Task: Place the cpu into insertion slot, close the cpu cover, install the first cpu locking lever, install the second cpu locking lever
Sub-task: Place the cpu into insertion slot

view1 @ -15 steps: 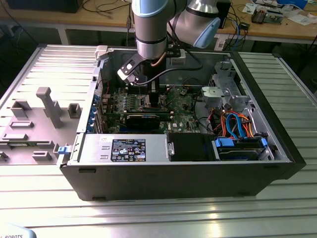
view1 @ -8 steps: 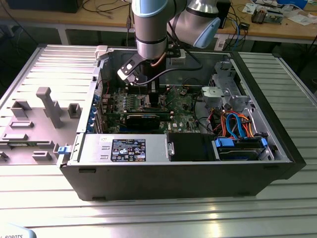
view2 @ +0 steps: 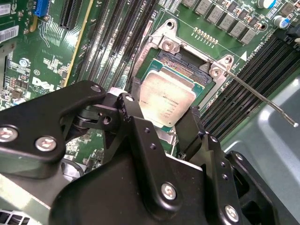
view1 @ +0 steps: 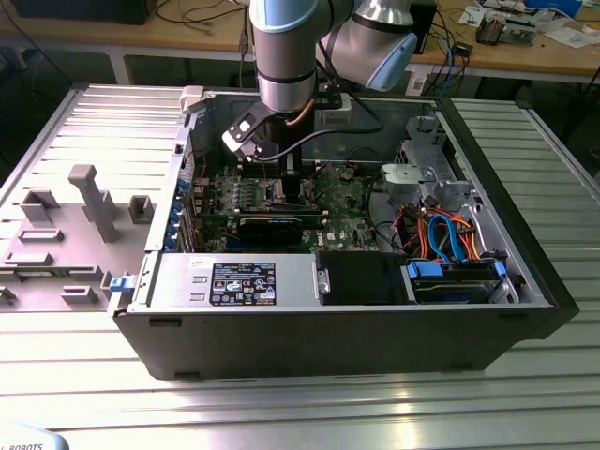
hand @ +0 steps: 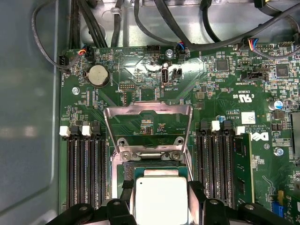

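The cpu, a silvery square chip, sits between my gripper's two black fingers, which are shut on its opposite edges. It hovers at or just over the insertion slot, whose dark pin field shows past the chip's far edge. The cpu cover stands swung open behind the slot. A thin locking lever sticks out, released, from the slot's corner. In the exterior view the gripper reaches down into the open computer case over the green board.
Black memory slots flank the socket on both sides. A long black card lies in front of it, with the power supply and drive bay with blue and orange cables nearer. Case walls enclose the board.
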### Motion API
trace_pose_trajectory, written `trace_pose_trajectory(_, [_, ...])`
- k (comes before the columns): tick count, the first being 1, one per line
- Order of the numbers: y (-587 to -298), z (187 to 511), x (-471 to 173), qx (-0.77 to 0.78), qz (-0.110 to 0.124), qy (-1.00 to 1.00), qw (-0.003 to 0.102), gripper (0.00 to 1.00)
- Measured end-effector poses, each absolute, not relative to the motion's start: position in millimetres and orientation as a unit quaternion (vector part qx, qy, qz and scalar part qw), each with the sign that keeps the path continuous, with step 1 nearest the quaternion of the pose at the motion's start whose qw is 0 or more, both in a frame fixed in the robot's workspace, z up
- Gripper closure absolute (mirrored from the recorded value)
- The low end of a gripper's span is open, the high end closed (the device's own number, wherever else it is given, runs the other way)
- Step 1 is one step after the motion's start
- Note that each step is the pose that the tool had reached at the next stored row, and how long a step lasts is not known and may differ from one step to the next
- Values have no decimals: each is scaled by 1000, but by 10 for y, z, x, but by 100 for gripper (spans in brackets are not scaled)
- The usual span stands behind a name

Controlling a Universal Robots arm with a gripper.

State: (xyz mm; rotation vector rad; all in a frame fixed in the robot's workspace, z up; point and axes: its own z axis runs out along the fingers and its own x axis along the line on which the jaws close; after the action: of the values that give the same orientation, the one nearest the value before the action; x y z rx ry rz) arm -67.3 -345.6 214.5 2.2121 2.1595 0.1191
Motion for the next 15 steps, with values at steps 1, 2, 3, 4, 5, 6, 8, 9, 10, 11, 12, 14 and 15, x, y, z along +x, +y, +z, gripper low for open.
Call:
trace_pose_trajectory(1, [-3456, 2144, -673, 715, 38, 698, 24, 46])
trace_pose_trajectory(2, [-3456, 2142, -673, 715, 38, 698, 24, 46])
trace_pose_trajectory(3, [-3456, 2139, -673, 715, 38, 698, 24, 46])
trace_pose_trajectory(4, [-3456, 2139, -673, 715, 38, 698, 24, 46])
trace_pose_trajectory(5, [-3456, 2138, -673, 715, 38, 698, 24, 46])
trace_pose_trajectory(6, [-3454, 2136, -674, 715, 38, 698, 24, 46])
trace_pose_trajectory(8, [-3448, 2133, -674, 713, 38, 700, 24, 46])
trace_pose_trajectory(9, [-3447, 2130, -674, 712, 38, 701, 24, 46])
trace_pose_trajectory(10, [-3447, 2127, -677, 711, 38, 701, 24, 46])
trace_pose_trajectory(11, [-3447, 2123, -679, 711, 38, 702, 24, 46])
trace_pose_trajectory(12, [-3446, 2121, -680, 711, 37, 702, 25, 46])
trace_pose_trajectory(14, [-3443, 2120, -681, 711, 34, 702, 29, 46])
trace_pose_trajectory(15, [-3438, 2118, -681, 711, 32, 702, 30, 46])
